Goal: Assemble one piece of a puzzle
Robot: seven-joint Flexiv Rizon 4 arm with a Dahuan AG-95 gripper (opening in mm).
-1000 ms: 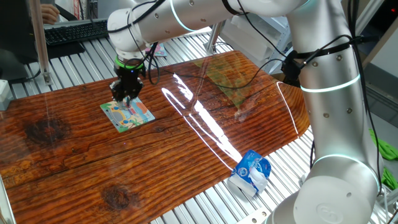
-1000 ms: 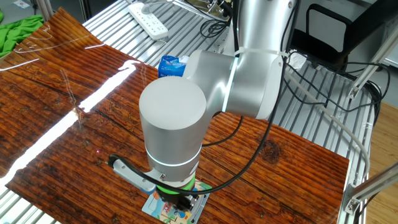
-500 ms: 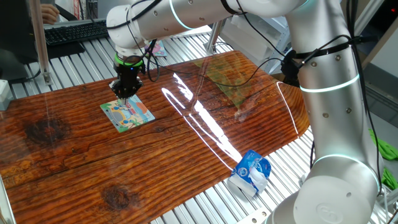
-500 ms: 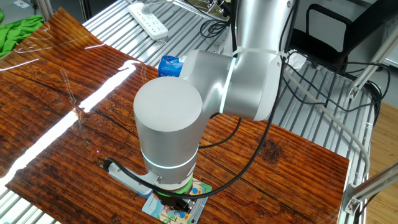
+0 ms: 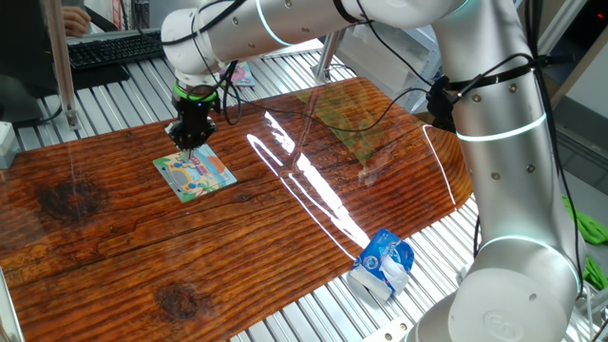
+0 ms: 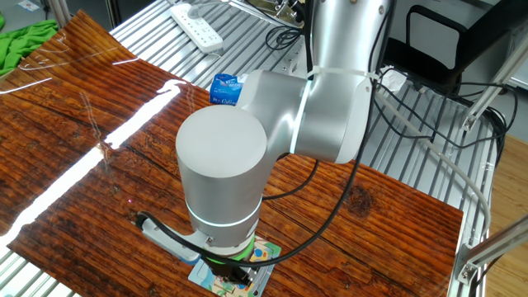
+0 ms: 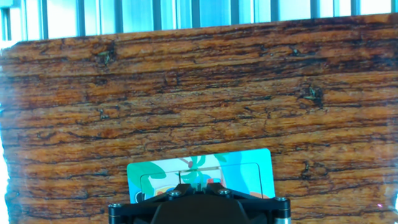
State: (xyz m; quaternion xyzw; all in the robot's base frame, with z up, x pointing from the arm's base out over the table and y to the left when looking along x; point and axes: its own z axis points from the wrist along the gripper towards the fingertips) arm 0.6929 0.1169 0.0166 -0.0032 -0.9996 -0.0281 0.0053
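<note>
Hand view shows the puzzle (image 7: 202, 171), blue-green cartoon with pale rim, beneath the end effector (image 5: 191, 142), fingers together.

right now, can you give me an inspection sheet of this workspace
surface: wood-grain board on a slatted metal table, glare streak across it
job's things: puzzle lies flat on the board
clutter: crumpled blue-and-white carton at the board's edge
grippers: gripper shut, pointing down at the puzzle's far edge; held piece cannot be told
cables: black cables along the arm; white power strip
surroundings: keyboard, green cloth, black chair
</note>
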